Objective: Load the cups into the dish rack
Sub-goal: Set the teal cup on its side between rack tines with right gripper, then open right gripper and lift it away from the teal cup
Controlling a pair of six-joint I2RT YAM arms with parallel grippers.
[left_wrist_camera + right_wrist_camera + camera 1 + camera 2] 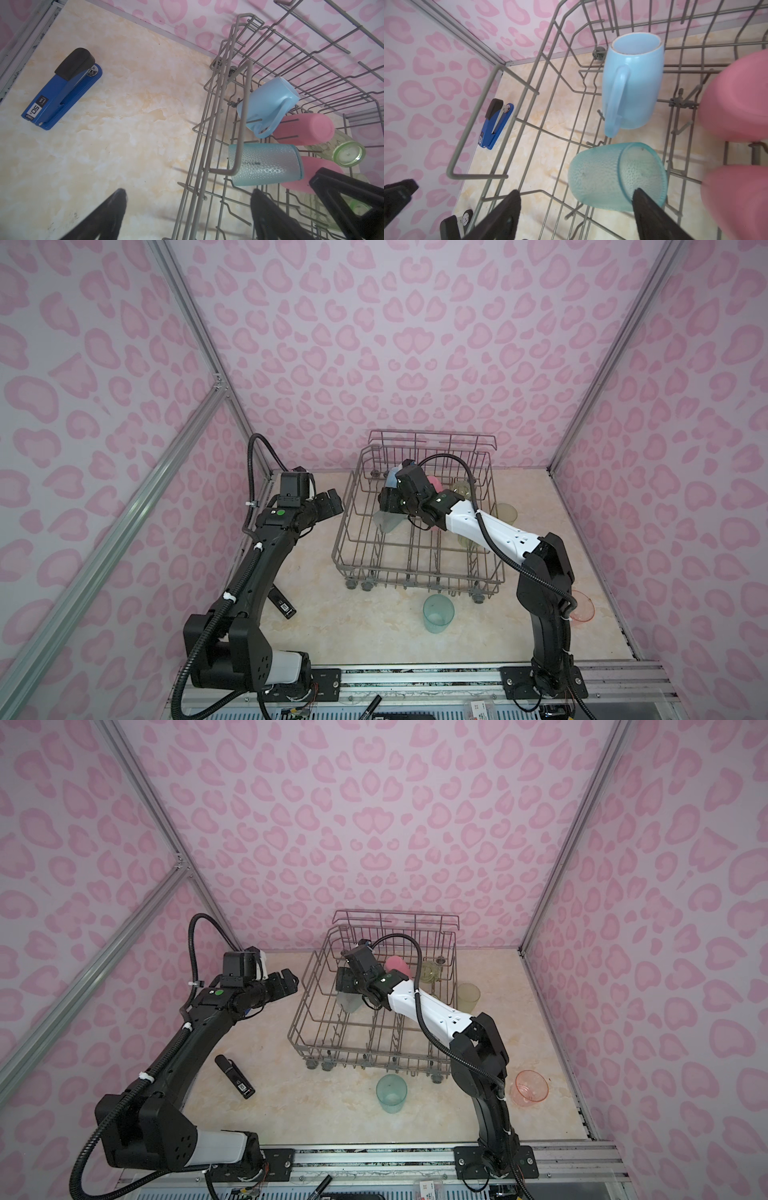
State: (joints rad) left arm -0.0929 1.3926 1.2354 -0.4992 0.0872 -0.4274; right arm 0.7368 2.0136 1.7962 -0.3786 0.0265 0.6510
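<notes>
The grey wire dish rack stands mid-table. In its far half lie a light-blue mug, a teal tumbler on its side, two pink tumblers and a yellow-green one. My right gripper is inside the rack, open, one fingertip at the teal tumbler's rim, the other well clear of it. My left gripper hovers open beside the rack's left wall, holding nothing.
Outside the rack stand a teal tumbler in front, a yellow-green tumbler at its right side and a salmon tumbler near the right arm's base. A blue stapler lies far left; a black device lies front left.
</notes>
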